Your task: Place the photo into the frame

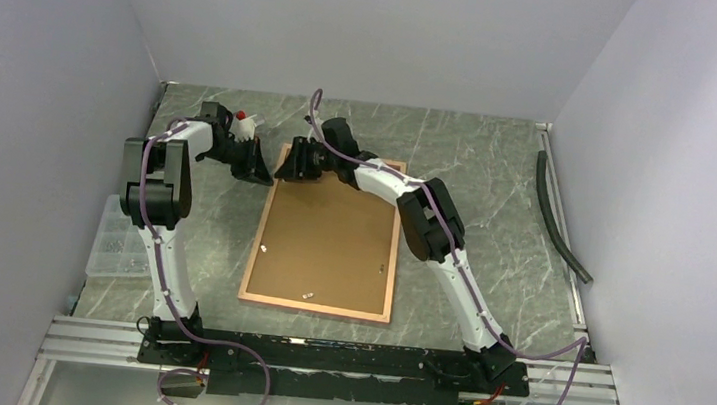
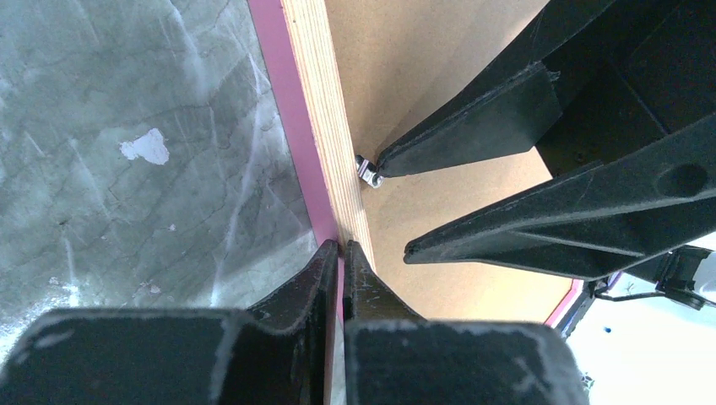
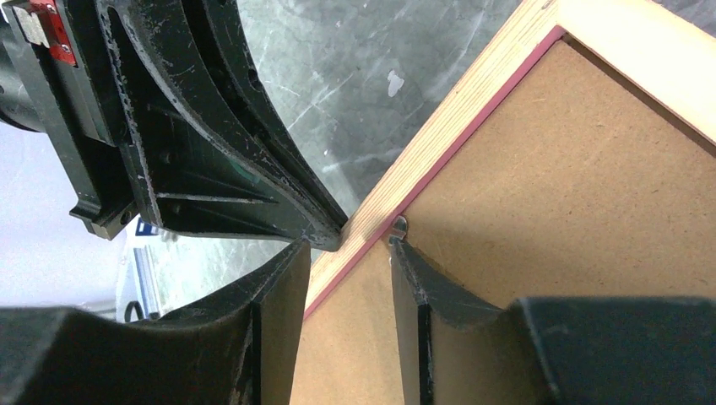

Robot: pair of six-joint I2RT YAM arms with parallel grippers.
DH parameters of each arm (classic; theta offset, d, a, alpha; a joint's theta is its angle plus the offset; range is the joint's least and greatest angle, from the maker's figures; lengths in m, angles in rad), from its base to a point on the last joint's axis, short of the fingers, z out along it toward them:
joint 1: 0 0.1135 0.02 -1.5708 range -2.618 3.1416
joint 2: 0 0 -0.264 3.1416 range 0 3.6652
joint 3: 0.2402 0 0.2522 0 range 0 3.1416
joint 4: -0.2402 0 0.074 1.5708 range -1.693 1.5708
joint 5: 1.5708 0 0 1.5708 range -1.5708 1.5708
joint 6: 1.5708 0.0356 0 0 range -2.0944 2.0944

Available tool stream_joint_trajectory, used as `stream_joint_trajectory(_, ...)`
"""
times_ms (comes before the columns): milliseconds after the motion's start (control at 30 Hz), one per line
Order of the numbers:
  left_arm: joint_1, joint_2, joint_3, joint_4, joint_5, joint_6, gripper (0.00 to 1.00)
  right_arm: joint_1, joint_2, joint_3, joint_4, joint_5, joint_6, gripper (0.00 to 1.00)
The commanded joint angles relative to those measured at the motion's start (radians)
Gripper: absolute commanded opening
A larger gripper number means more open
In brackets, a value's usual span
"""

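The frame (image 1: pixel 254 252) lies face down on the table, its pale wood rear rim and pink border (image 2: pixel 291 110) showing, with a brown backing board (image 1: pixel 330 240) inside it. The photo is hidden. My left gripper (image 2: pixel 342 246) is shut against the frame's left rim near the far corner, nothing pinched between its tips. My right gripper (image 3: pixel 350 251) stands partly open at the same rim. One of its fingertips (image 3: pixel 404 257) rests against a small metal tab (image 3: pixel 398 224) on the board, and the other is clear of it. In the top view both grippers (image 1: pixel 260 166) (image 1: pixel 290 163) meet at the frame's far left corner.
A clear plastic parts box (image 1: pixel 119 238) sits at the table's left edge. A black hose (image 1: pixel 559 219) lies along the right side. Three other small metal tabs (image 1: pixel 307 295) (image 1: pixel 264 250) sit on the board. Walls close in on three sides.
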Motion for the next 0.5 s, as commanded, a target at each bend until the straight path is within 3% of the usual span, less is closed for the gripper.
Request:
stream_joint_trajectory(0, -0.018, 0.013, -0.033, -0.002, -0.033, 0.015, 0.08, 0.041, 0.057, 0.049, -0.019, -0.085, -0.036, 0.43)
stream_joint_trajectory(467, -0.018, 0.026, -0.029, -0.004, -0.024, 0.014, 0.07, 0.066, 0.118, 0.156, -0.039, -0.218, -0.093, 0.4)
